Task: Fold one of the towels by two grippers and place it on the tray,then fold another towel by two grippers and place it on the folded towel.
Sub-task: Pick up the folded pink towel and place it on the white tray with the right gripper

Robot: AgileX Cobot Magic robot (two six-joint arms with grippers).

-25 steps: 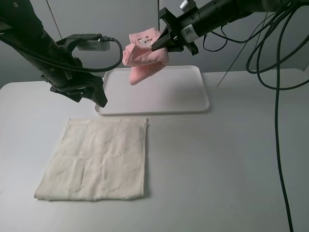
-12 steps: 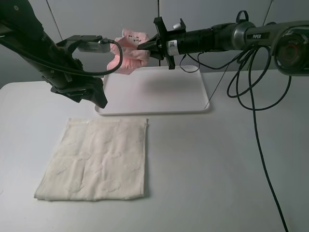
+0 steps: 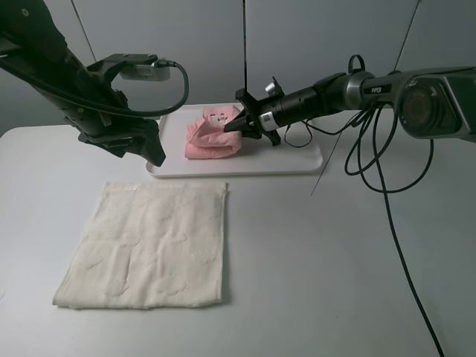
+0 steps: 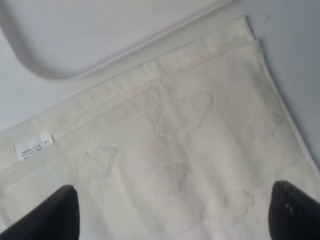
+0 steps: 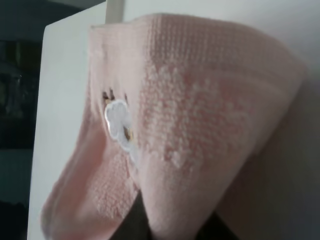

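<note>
Bearing blurred label (image 4: 35, 148) — cream towel (image 4: 175, 145)

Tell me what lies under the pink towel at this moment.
The white tray lies under the pink towel, which seems to rest on its left part. The tray floor directly beneath is covered by the cloth. The right end effector grips the towel.

A smooth, matte white table (image 3: 335, 260) fills most of the exterior high view. Its far edge meets a flat grey wall (image 3: 149, 30). A narrow dark vertical seam (image 3: 245, 37) splits that wall near the middle. The left wrist view shows a pale strip of the same table (image 4: 295, 45). The right wrist view holds a dark, blurred area (image 5: 15, 75), too dim to identify.
</note>
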